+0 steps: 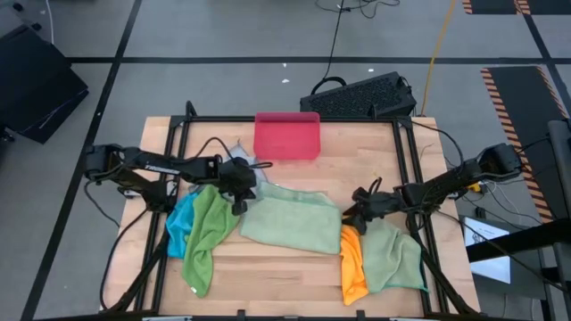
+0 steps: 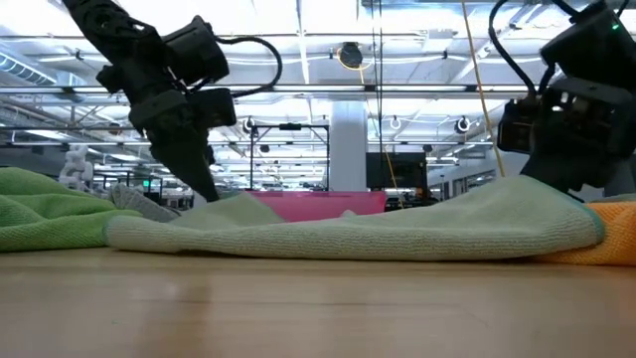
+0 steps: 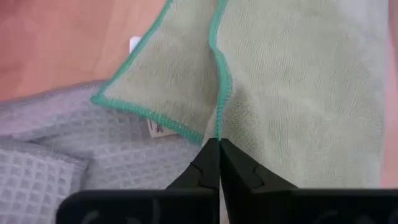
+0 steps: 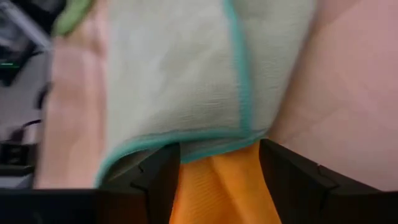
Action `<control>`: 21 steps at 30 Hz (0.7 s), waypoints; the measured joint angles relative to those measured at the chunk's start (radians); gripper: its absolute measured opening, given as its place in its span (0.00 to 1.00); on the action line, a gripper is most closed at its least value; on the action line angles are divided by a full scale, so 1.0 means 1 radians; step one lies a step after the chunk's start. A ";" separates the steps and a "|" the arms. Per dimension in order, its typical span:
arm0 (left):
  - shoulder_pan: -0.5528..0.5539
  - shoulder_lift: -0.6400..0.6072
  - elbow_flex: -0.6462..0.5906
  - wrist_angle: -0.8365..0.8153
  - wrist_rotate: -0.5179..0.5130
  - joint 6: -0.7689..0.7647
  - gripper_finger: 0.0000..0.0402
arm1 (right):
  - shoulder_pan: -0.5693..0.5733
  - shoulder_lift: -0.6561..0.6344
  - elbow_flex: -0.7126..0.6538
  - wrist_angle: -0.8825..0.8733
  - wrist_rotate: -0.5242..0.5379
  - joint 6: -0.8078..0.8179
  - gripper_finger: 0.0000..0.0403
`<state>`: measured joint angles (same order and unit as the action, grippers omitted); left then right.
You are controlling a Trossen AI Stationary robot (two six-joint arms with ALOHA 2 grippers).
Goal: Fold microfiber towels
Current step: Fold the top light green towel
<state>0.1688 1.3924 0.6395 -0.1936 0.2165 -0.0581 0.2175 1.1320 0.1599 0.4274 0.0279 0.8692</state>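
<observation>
Desk (image 1: 294,263): wooden, strewn with towels.
Pale green towel (image 1: 290,221): centre frame, folded.
My left fingers (image 3: 217,163): clenched on its hem.
My right fingers (image 4: 163,177): spread, released, over orange towel (image 4: 217,186).

A large industrial lab or workshop hall: rows of ceiling strip lights (image 2: 298,35) over open metal framing, a grey floor with black-and-orange hazard tape (image 1: 517,89), and a pale wooden worktable (image 1: 294,267).
</observation>
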 joint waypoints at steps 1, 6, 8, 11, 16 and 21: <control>0.000 -0.005 0.000 0.003 0.000 0.006 0.02 | -0.003 0.000 -0.011 0.028 -0.016 -0.002 0.51; 0.000 -0.008 0.000 -0.005 -0.009 0.028 0.01 | -0.021 0.000 -0.042 0.126 -0.058 -0.021 0.51; 0.000 -0.008 0.000 -0.017 -0.023 0.028 0.01 | -0.030 0.000 -0.043 0.141 -0.068 -0.020 0.51; 0.000 -0.008 0.000 -0.032 -0.038 0.027 0.02 | -0.044 0.000 -0.043 0.162 -0.084 -0.018 0.51; 0.000 -0.008 0.000 -0.050 -0.042 0.026 0.01 | -0.050 0.000 -0.043 0.152 -0.108 -0.021 0.51; 0.000 -0.008 0.000 -0.053 -0.043 0.025 0.02 | -0.086 -0.011 -0.043 0.156 -0.095 0.000 0.51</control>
<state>0.1684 1.3846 0.6395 -0.2466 0.1738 -0.0326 0.1315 1.1207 0.1165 0.5832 -0.0670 0.8695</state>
